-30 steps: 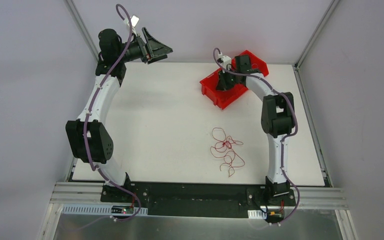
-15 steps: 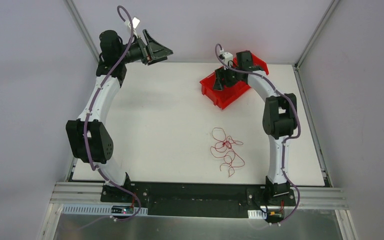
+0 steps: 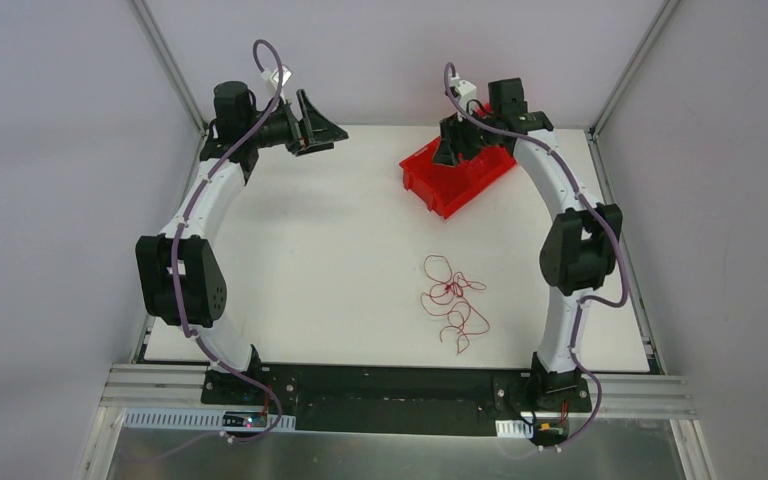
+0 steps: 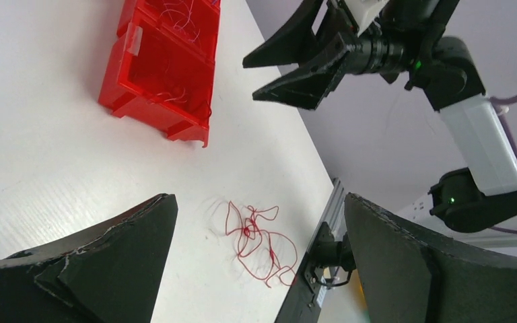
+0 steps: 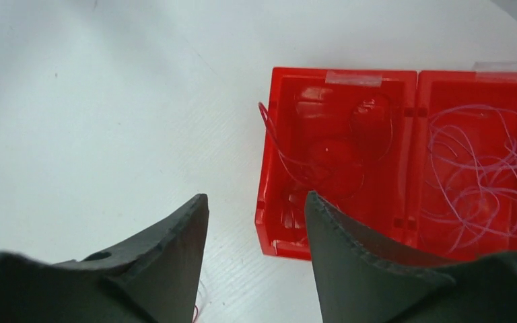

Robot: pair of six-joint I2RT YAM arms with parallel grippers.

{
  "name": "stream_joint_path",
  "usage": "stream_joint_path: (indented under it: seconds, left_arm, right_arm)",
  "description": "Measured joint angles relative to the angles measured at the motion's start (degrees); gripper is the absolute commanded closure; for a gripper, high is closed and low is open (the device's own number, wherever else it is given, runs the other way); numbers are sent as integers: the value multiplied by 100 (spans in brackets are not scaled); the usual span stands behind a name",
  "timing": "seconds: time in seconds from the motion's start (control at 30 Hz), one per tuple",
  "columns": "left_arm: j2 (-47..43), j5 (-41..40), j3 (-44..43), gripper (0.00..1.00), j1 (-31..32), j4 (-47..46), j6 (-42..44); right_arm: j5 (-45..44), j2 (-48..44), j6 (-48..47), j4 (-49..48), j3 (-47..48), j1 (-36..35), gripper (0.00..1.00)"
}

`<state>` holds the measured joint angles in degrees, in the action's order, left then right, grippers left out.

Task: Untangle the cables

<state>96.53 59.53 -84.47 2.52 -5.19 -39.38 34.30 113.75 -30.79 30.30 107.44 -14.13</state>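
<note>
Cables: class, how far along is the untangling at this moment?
Done: red wires and pale wires lie in separate compartments of the red bin. In hand: nothing; left gripper and right gripper are open. Left: the red tangle on the table.

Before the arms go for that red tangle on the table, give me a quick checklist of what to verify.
1. The right hand is open and empty: ok.
2. The left hand is open and empty: ok.
3. The cables lie uncovered on the table: ok.
4. The cables are separated: not ok, they are knotted together in the middle.
5. A hand is above the cables: not ok, the right hand is over the red bin and the left hand is at the far left corner.
6. A free cable end is easy to pick out: cannot tell, the wires are too thin.
</note>
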Motion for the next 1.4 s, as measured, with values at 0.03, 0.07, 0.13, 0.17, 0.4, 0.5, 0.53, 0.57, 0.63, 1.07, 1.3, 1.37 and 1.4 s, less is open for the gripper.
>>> stream_joint_path:
  seconds: [0.03,0.07,0.13,0.17,0.4,0.5,0.53,0.57,0.63,1.07,1.3,1.37,1.4]
  left_arm:
    - [0,0,11,1,0,31,44]
    - [0,0,17,1,0,66,90]
    - [-28,-2,61,1,0,142,186]
    - [-55,-2,92,1,0,190,247]
    - [-201,-17,109,1,0,426,455]
    - [-210,-24,109,1,0,448,509]
    - [-210,-31,109,1,0,472,527]
    - [-210,-46,109,1,0,496,540]
    - [-210,-52,109,1,0,514,557]
    - [-208,-70,109,1,0,723,697]
    - [-208,-127,109,1,0,811,774]
    - [-208,-133,109,1,0,813,793]
    - [-210,-136,109,1,0,815,800]
  right_arm:
    - [92,155,-37,219,238,-2,44]
    - [155,348,-50,396,535,-4,45]
    - [254,748,-68,601,1075,-11,45]
    - [280,940,-63,682,1300,-17,45]
    - [417,1775,234,918,1731,-52,45]
    - [417,1895,404,852,1718,-81,45]
    - [417,1910,485,769,1679,-94,46]
    - [415,1912,573,684,1622,-107,46]
    - [417,1915,732,529,1550,-131,46]
    - [435,2256,1130,111,1541,-236,63]
    - [542,2326,1163,52,1545,-234,98]
    - [564,2326,1211,-37,1545,-214,100]
    - [562,2326,1239,-85,1537,-203,100]
